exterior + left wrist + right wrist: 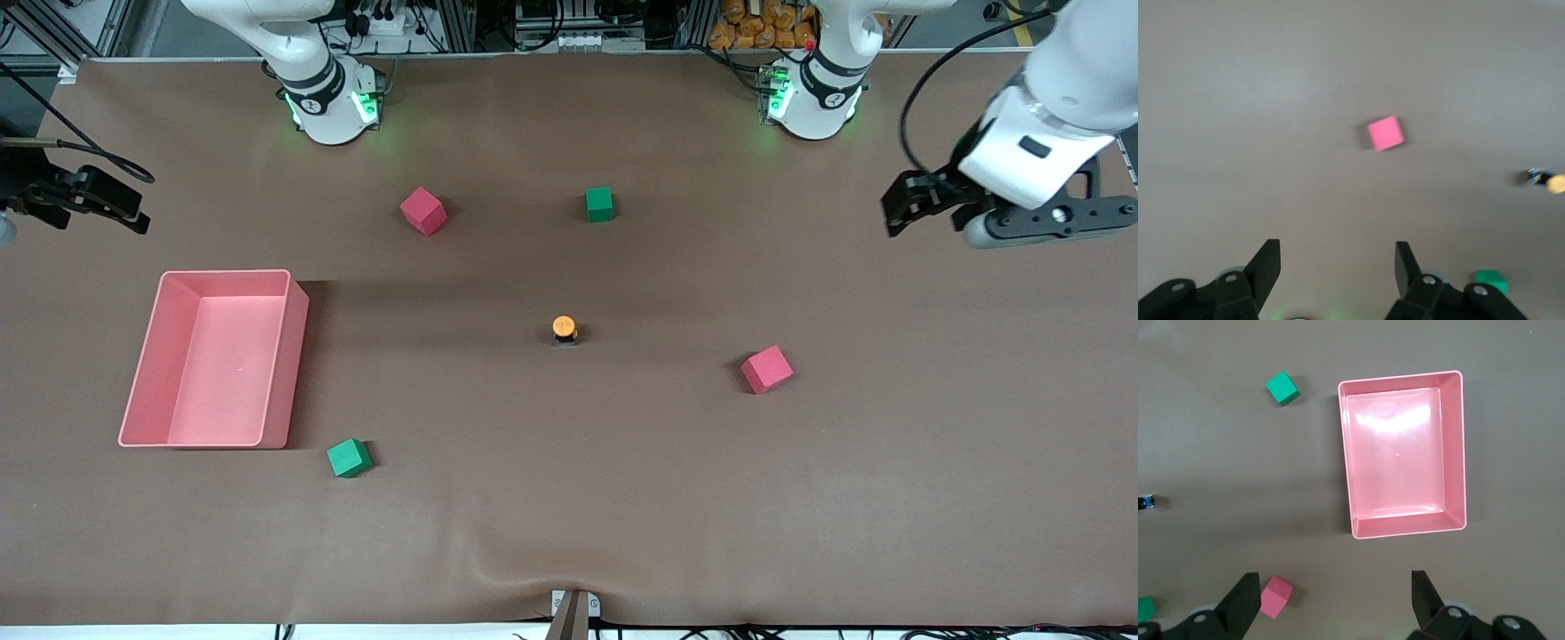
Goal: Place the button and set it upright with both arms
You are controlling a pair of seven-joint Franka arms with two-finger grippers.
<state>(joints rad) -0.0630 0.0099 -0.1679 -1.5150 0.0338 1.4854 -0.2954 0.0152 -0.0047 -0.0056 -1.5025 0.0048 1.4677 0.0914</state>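
Observation:
The button [564, 329] stands near the middle of the table with its round orange cap up on its black body. It shows at the edge of the left wrist view [1548, 181] and of the right wrist view [1146, 501]. My left gripper [898, 212] is open and empty, up over the left arm's end of the table, well away from the button; its fingers [1268, 261] frame bare table. My right gripper [107, 203] is open and empty, up over the right arm's end of the table, near the pink bin [276, 356].
The pink bin [1455, 453] is empty. One red cube [423, 211] and one green cube [599, 204] lie toward the bases. Another red cube [766, 369] lies toward the left arm's end, and another green cube [348, 458] lies beside the bin's near corner.

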